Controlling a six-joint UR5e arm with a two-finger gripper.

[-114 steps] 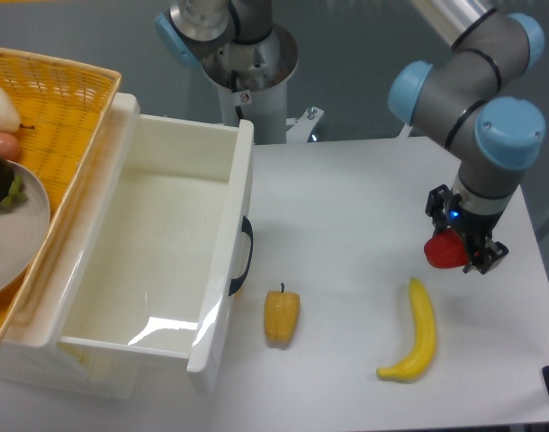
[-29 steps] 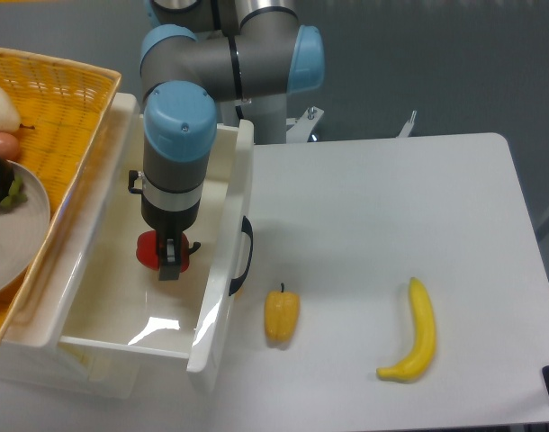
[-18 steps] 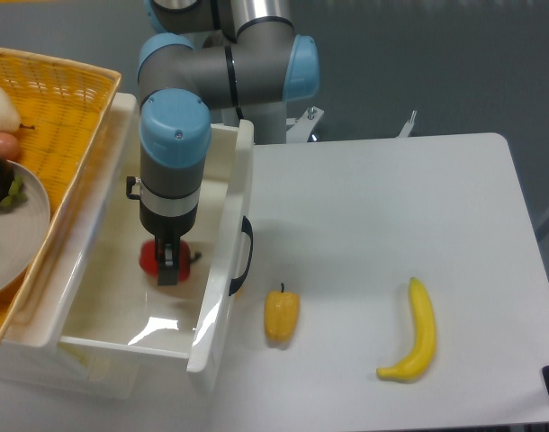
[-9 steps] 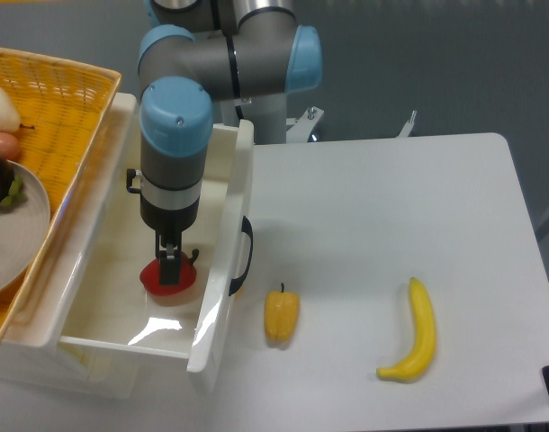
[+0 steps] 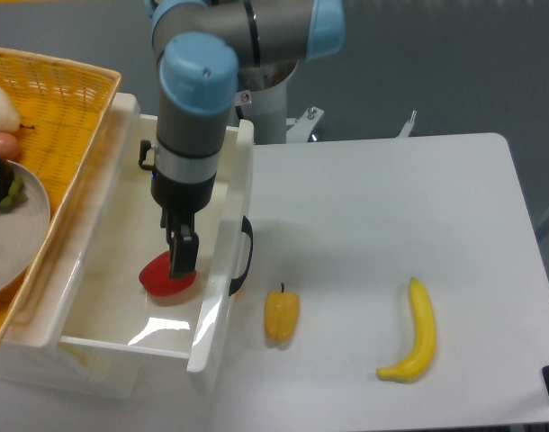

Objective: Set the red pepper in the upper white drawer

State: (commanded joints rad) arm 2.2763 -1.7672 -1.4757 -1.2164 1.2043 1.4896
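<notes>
Only one camera view here. The pepper (image 5: 164, 275) lies on the floor of the drawer (image 5: 103, 270), left of centre in the frame, close to the front panel with the dark handle (image 5: 246, 256). The gripper (image 5: 183, 255) hangs right over it, its dark fingers (image 5: 184, 252) overlapping the pepper's right edge from this angle. The claw is spread apart, not gripping it. To the right on the table (image 5: 382, 225) sit a yellow pepper (image 5: 282, 315) and a banana (image 5: 417, 333). A basket (image 5: 40, 117) fills the upper left corner.
</notes>
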